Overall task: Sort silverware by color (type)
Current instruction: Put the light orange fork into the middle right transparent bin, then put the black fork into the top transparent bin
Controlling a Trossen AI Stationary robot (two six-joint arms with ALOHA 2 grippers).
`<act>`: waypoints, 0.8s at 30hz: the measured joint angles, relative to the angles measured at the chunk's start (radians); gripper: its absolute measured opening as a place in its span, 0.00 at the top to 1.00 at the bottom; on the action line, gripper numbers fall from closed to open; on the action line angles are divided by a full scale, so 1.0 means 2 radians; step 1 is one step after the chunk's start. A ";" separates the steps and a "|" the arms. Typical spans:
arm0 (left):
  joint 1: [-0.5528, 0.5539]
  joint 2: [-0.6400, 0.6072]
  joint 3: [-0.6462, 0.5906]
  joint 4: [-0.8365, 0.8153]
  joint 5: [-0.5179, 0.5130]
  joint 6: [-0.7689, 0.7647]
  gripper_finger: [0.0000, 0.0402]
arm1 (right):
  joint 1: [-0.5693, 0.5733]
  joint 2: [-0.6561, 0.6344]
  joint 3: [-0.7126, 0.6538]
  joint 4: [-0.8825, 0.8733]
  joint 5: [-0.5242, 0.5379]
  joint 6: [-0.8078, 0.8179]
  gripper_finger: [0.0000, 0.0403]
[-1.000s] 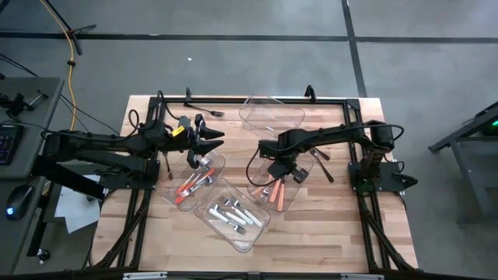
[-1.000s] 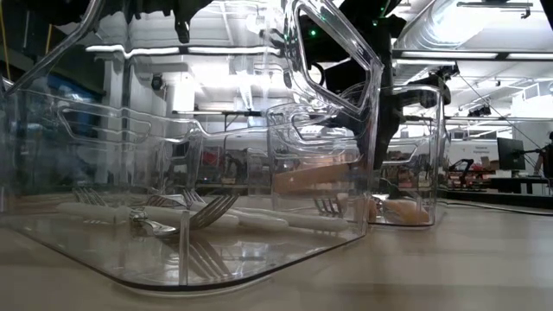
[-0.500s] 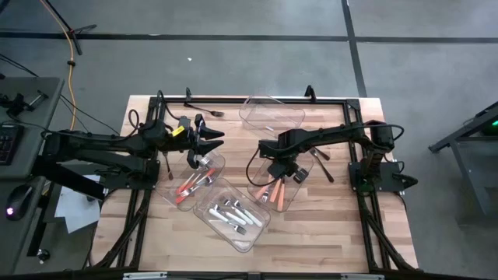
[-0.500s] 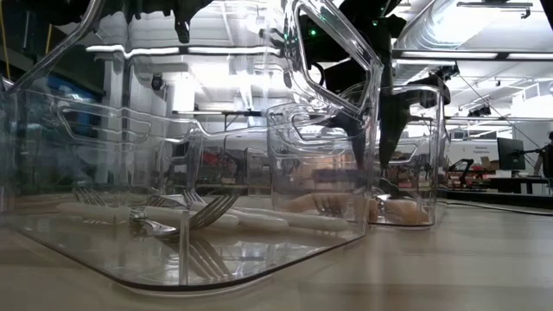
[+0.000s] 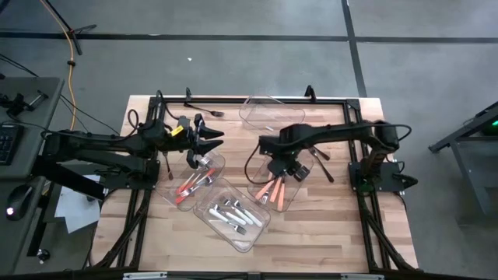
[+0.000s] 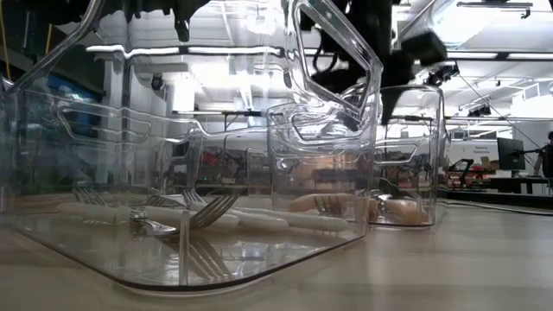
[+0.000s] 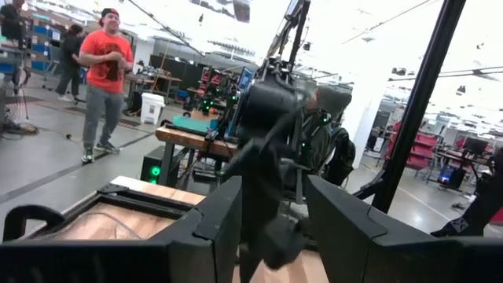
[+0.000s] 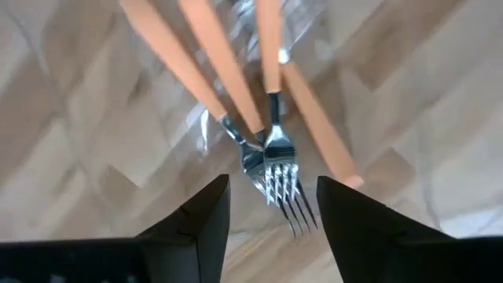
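Note:
Several orange-handled silverware pieces (image 5: 272,190) lie flat in a clear bin (image 5: 294,193) right of centre. My right gripper (image 5: 282,166) hangs open above them, pointing down. In the right wrist view its fingertips (image 8: 271,228) frame fork heads (image 8: 275,169) and orange handles (image 8: 228,86) without touching them. My left gripper (image 5: 205,140) stands open and level over another clear bin (image 5: 170,198), which holds orange-handled pieces (image 5: 191,184). In the left wrist view, nothing sits between its fingers (image 7: 271,236).
White-handled pieces (image 5: 232,214) lie in a middle bin (image 5: 245,241), nearest in the low view (image 6: 173,216). An empty clear bin (image 5: 271,113) stands at the far edge. Black pieces (image 5: 320,165) lie on the bare wood by the right arm and near the far edge (image 5: 205,110). A person (image 7: 106,71) stands beyond the table.
My right gripper has opened and let go of an orange-handled piece, which has dropped from a level hold to the bottom of the right bin. The gripper has then risen straight up, clear of the bin.

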 joint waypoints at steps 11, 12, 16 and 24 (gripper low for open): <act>0.001 0.000 0.001 0.000 -0.001 0.026 0.67 | -0.048 -0.168 -0.097 0.033 -0.042 0.137 0.66; 0.001 0.000 0.001 -0.001 -0.001 0.027 0.67 | -0.051 -0.190 -0.118 0.053 -0.043 0.156 0.67; 0.001 0.000 0.001 -0.001 -0.001 0.026 0.67 | -0.051 -0.270 -0.207 0.172 -0.053 0.244 0.68; 0.001 0.000 0.001 -0.001 -0.002 0.026 0.67 | -0.042 -0.333 -0.328 0.551 -0.055 0.412 0.68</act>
